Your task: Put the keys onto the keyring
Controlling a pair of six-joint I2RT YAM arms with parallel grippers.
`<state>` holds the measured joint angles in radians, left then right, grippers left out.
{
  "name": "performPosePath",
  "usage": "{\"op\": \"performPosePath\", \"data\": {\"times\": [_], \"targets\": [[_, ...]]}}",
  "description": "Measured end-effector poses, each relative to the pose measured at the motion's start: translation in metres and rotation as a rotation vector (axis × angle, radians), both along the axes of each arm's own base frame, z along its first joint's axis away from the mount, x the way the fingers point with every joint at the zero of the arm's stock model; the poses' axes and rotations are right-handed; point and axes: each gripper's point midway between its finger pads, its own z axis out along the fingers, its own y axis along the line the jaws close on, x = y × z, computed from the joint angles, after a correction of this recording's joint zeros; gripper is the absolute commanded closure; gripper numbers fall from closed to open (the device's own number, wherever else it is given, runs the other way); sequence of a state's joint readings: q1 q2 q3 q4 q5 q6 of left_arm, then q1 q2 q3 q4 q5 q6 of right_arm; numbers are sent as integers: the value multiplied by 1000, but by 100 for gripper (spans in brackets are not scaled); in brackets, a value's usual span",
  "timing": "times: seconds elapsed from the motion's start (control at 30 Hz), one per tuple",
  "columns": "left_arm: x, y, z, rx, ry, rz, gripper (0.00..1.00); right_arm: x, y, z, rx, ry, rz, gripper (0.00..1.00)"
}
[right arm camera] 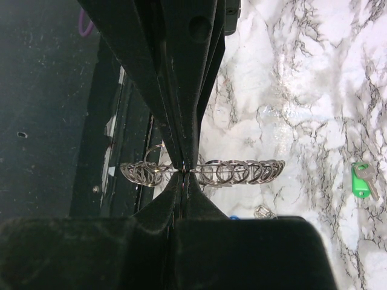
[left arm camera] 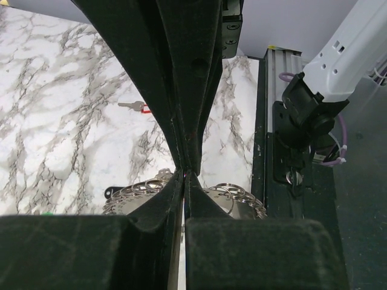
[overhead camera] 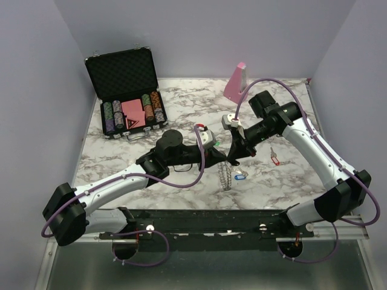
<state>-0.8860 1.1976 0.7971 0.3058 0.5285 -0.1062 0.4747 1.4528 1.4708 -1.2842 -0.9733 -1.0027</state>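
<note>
Keyring upright, edge-on, at mid-table towards the near side, between the two arms. Its rim is pinched by the right gripper, jaws fully closed. The left gripper, jaws almost together, is also clamped on the rim. Just right of it lies the blue key; the red key is farther right.
</note>
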Motion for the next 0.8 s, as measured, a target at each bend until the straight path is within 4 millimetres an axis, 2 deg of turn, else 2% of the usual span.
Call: {"op": "performPosePath", "data": {"times": [0.3, 0.4, 0.47, 0.7, 0.8], "targets": [[-1, -1, 0, 9, 3, -8, 87, 0, 0, 0, -1, 3, -1, 100], [-1, -1, -1, 11, 4, -8, 91, -1, 0, 0, -2, 5, -2, 100], [-1, 0, -1, 13, 4, -9, 100, -1, 0, 0, -2, 5, -2, 100], [-2, -1, -1, 15, 1, -18, 100, -1, 0, 0, -2, 6, -2, 99], [-2, -1, -1, 15, 2, -18, 100, -1, 0, 0, -3, 9, -4, 95]]}}
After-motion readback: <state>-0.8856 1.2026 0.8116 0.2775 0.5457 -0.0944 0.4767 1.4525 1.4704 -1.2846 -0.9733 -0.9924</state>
